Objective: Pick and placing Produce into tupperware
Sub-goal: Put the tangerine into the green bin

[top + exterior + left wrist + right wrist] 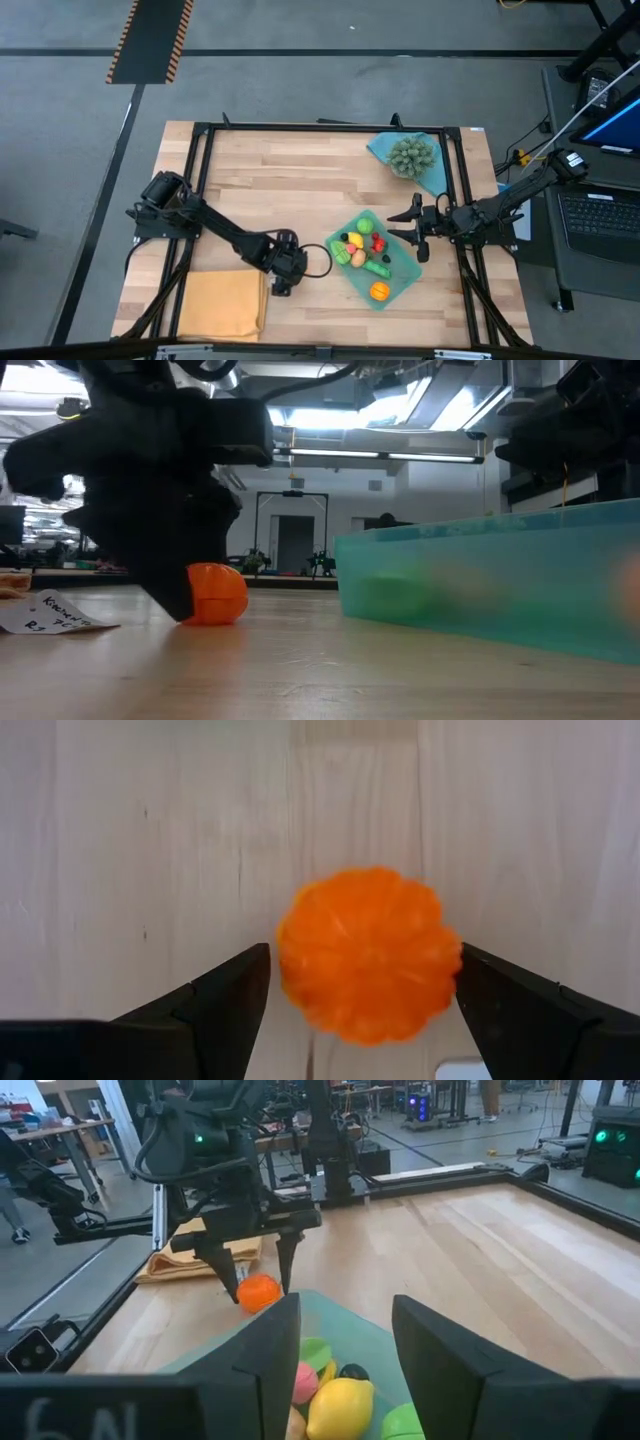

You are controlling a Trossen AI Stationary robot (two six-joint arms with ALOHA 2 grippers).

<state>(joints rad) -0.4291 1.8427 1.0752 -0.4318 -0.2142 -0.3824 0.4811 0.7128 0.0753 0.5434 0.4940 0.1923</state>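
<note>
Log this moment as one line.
left gripper open around orange piece on table | right gripper over tupperware, holding nothing

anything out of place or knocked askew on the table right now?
One orange piece sits on the bare wood outside the tupperware, left of it. The left gripper brackets it with jaws open, not yet closed. The tupperware lies angled to the table edges. The right gripper is at the tupperware's rim. Nothing looks spilled or damaged.

We have the left gripper (360, 1010) down at table level near the middle, jaws spread wide, arm stretched in from the left edge. Our right gripper (418, 228) hovers right of centre, fingers parted with nothing between them, arm reaching in from the right.
</note>
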